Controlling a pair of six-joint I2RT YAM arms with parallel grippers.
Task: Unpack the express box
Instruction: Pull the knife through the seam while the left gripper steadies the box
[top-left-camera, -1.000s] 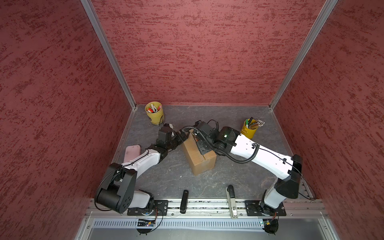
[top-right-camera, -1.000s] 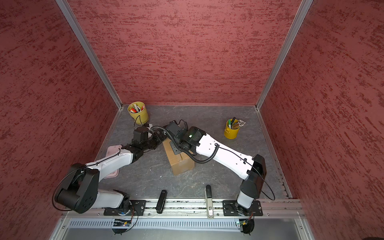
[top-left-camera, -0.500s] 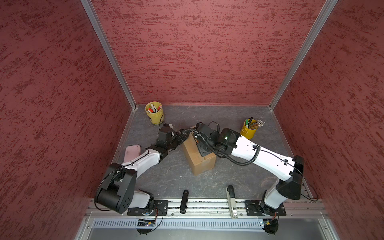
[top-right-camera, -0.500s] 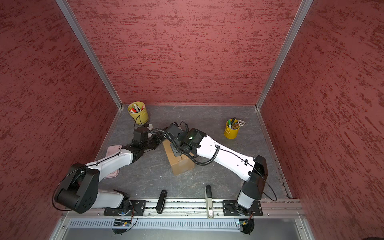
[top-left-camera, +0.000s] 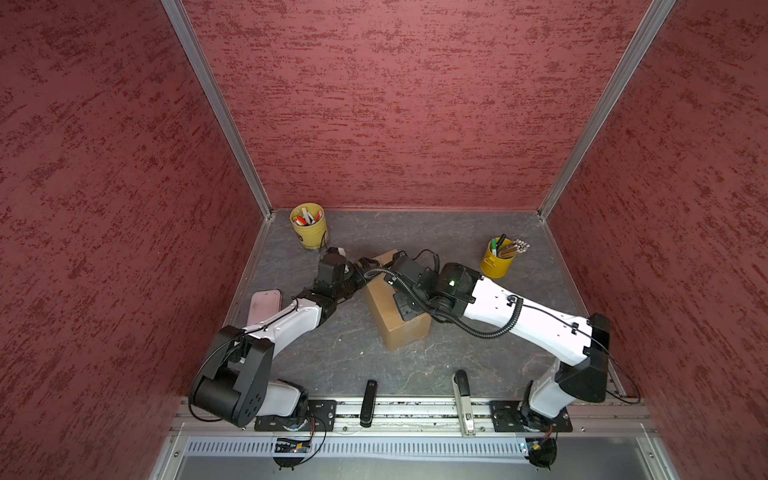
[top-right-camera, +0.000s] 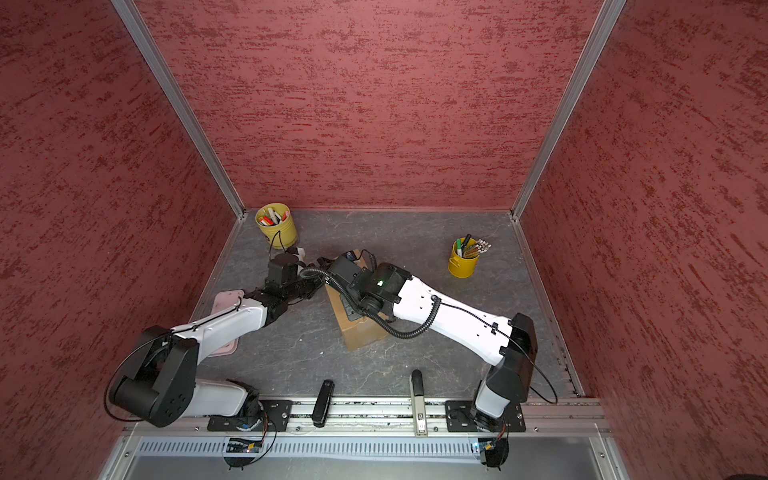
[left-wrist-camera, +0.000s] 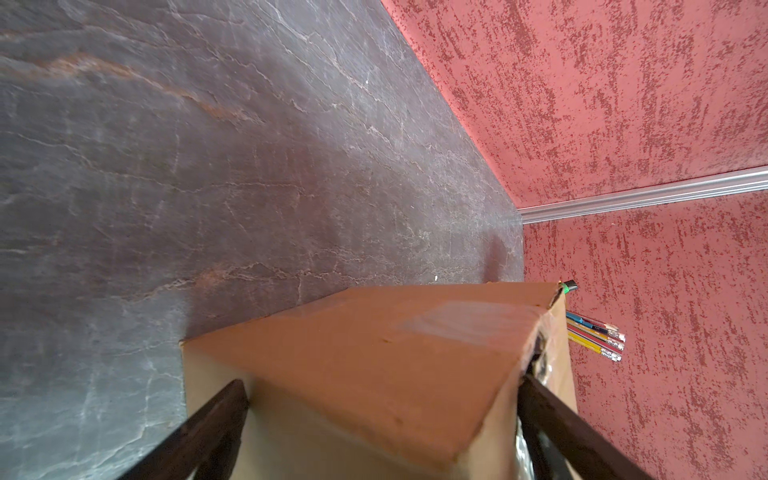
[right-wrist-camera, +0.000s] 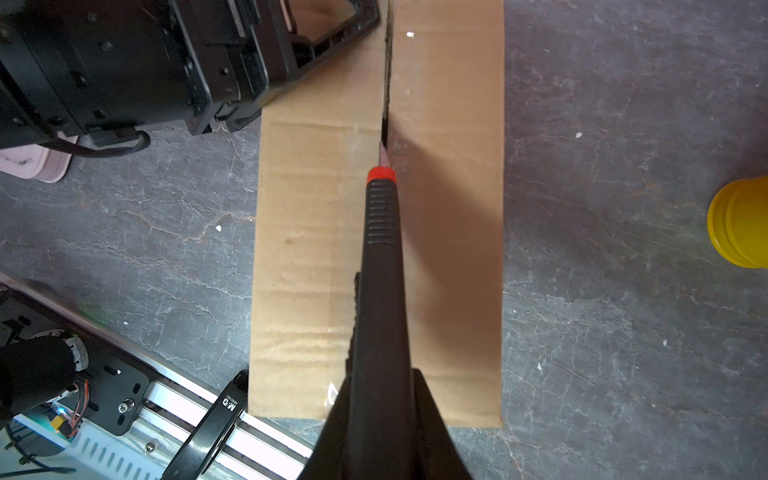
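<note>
The plain brown express box (top-left-camera: 395, 328), oblong and taped along its gaping centre seam, lies in the middle of the surface (top-left-camera: 332, 361), the right pincer (right-wrist-camera: 380, 374) clamped on a black red-tipped knife (right-wrist-camera: 380, 249) whose blade sits in that seam, the left pincer (left-wrist-camera: 380, 382) spread wide astride its far end.

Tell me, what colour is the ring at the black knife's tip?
Red. The ring on the black ribbed knife shows best in the right wrist view.

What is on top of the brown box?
A black knife, held in the right claw, has its blade in the taped seam of the box. The left claw straddles the far end. The contents are hidden.
</note>
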